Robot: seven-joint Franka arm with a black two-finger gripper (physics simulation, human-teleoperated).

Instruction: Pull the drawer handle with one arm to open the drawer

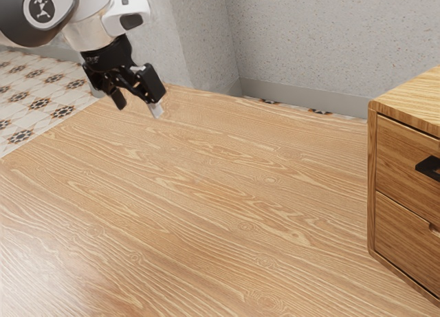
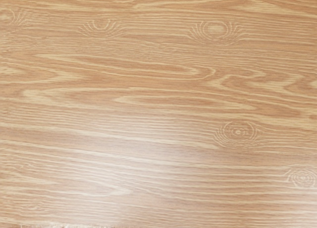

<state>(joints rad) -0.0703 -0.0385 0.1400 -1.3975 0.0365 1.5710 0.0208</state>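
As the arm (image 1: 75, 14) leans in at eleven o'clock of the exterior view, let's take the count: one arm, one hand (image 1: 139, 108), two fingers (image 1: 155, 108) on it, one wooden cabinet (image 1: 412, 97) over at three o'clock, and two drawer fronts stacked in it. The upper drawer (image 1: 402, 159) carries a black handle (image 1: 430, 168), cut off by the edge at three o'clock. The lower drawer (image 1: 405, 238) sits right beneath it (something small shows on its face at the very edge, too little to name). Both fronts lie flush with the cabinet's frame, so both are shut, and whatever they hold is hidden.

Now the hand: it hangs at ten o'clock, above the far corner of the tabletop (image 1: 206, 214), tilted toward four o'clock. Its two fingers are spread well apart, nothing sits between them, and they touch nothing. The handle is well apart from it, clear across the wood, with the whole grain-patterned surface lying between the two.

From the wrist view comes that same tabletop (image 2: 158, 109), straight under the hand: pale oak grain, a few knots, a soft sheen. Off at nine o'clock of the exterior view lies a patterned tiled floor (image 1: 27, 97), with a speckled grey wall (image 1: 309, 35) along twelve.
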